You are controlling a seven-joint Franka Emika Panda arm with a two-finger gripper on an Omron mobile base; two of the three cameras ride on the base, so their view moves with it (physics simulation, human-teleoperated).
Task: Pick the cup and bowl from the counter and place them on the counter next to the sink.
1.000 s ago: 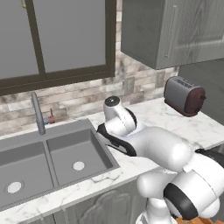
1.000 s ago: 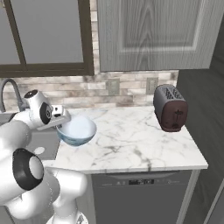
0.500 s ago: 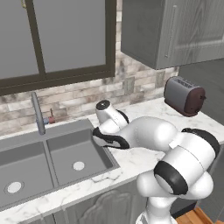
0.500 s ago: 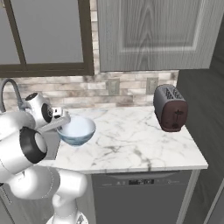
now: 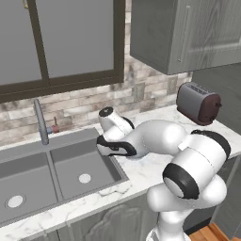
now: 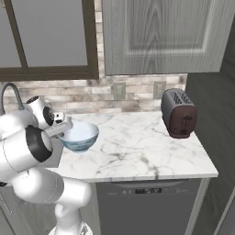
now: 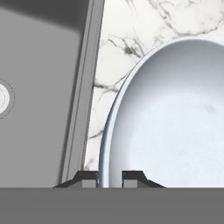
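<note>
We hold the gripper (image 7: 109, 177) closed on the rim of the bowl (image 6: 79, 136), positioned on the counter (image 6: 137, 151) at its edge bordering the sink (image 5: 52, 174).

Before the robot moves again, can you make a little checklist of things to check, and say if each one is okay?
1. Fingertips on both sides of the wide light-blue bowl's rim: ok, the rim runs between them in the hand view.
2. Gripper squeezing the rim firmly: cannot tell, little of the tips shows.
3. Bowl beside the big grey rectangular sink: ok, the basin edge lies right next to it.
4. Bowl resting on the white marble counter: cannot tell, it may be slightly lifted.
5. Dark red-and-grey toaster out of the way: ok, it stands far along the counter.
6. Cup's place: cannot tell.
</note>
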